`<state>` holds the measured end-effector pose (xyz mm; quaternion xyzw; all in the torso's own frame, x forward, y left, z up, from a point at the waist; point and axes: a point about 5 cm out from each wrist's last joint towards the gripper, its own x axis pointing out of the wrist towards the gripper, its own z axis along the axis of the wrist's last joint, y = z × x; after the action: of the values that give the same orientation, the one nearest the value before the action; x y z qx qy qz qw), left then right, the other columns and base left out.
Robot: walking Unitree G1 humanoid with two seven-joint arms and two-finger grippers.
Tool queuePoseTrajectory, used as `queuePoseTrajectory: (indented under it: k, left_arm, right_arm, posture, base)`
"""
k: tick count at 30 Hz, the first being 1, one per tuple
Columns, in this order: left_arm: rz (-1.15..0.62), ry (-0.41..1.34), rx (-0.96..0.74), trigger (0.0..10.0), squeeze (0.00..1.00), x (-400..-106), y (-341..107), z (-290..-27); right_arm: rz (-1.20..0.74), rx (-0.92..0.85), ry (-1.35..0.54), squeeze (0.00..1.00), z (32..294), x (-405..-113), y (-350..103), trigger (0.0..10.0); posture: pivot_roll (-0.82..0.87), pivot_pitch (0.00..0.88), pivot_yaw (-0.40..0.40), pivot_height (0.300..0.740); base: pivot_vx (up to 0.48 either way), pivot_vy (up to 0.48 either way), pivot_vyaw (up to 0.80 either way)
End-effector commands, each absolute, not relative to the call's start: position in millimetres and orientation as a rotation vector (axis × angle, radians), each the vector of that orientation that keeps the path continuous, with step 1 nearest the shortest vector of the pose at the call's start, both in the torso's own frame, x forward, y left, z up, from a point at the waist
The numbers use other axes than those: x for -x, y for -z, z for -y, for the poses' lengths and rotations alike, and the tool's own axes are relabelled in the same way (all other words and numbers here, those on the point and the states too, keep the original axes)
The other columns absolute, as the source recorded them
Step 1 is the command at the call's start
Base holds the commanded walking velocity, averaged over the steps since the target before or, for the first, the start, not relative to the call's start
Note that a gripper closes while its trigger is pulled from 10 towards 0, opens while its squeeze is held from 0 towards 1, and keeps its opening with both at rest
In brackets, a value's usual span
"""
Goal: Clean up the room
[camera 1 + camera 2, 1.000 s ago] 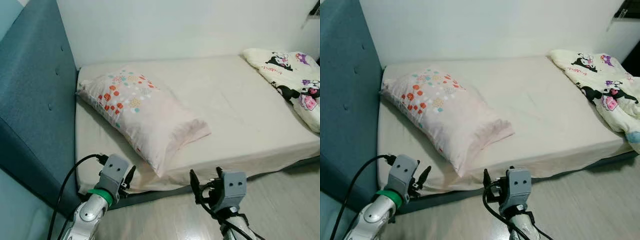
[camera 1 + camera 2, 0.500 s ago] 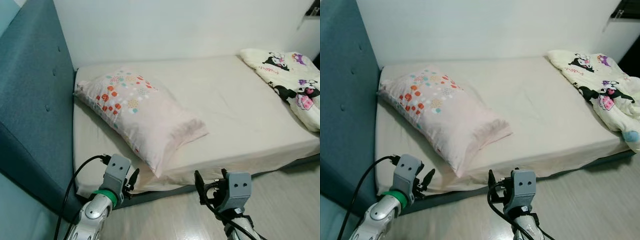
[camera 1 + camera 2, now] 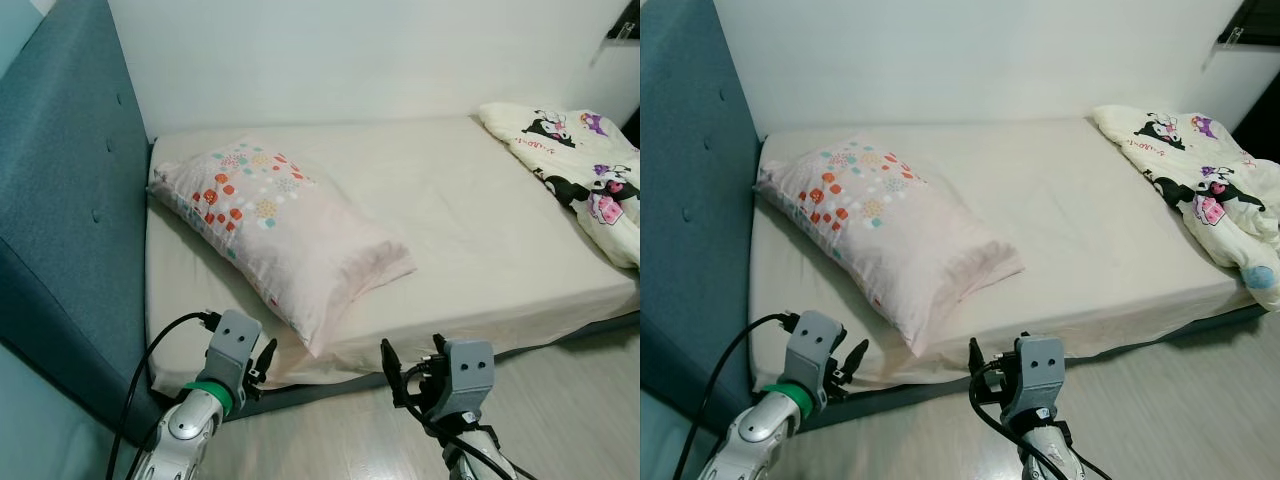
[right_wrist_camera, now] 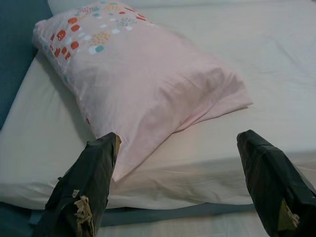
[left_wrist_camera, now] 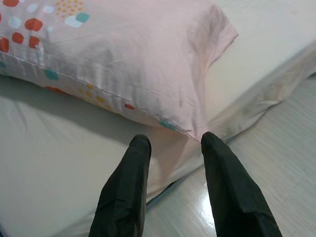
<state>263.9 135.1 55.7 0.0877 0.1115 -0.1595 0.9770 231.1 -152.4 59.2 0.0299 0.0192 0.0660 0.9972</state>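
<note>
Nearest us, our left gripper (image 3: 262,362) hovers at the bed's near edge, fingers (image 5: 129,168) parted and empty. Our right gripper (image 3: 410,372) hangs over the floor (image 3: 560,400) with its fingers spread wide, holding nothing. Just beyond the left gripper lies the pillow (image 3: 280,225), askew on the bed (image 3: 480,220): its long axis runs from the far left by the headboard (image 3: 70,200) toward the near right. Its near corner sits just ahead of our left gripper, so we judge that arm the closer one. At the far right lies a crumpled blanket (image 3: 590,165).
</note>
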Motion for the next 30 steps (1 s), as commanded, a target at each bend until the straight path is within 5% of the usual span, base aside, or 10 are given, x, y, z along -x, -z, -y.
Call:
queuePoseTrajectory:
  k: [1,30]
  left_arm:
    - [-0.241,0.332,-0.177,10.0,0.00,-261.2,-50.7,-134.7]
    - [-0.244,0.338,-0.188,10.0,0.00,-261.9,-50.0,-135.9]
  right_arm:
    - [-0.051,-0.071,-0.114,0.00,155.3,-229.0,-55.1,10.0]
    - [-0.060,-0.075,-0.107,0.00,154.2,-227.9,-52.2,10.0]
  posture:
    - [0.00,0.000,-0.013,0.740]
    - [0.00,0.007,-0.008,0.740]
  base:
    - [0.000,0.000,0.00]
    - [0.000,0.000,0.00]
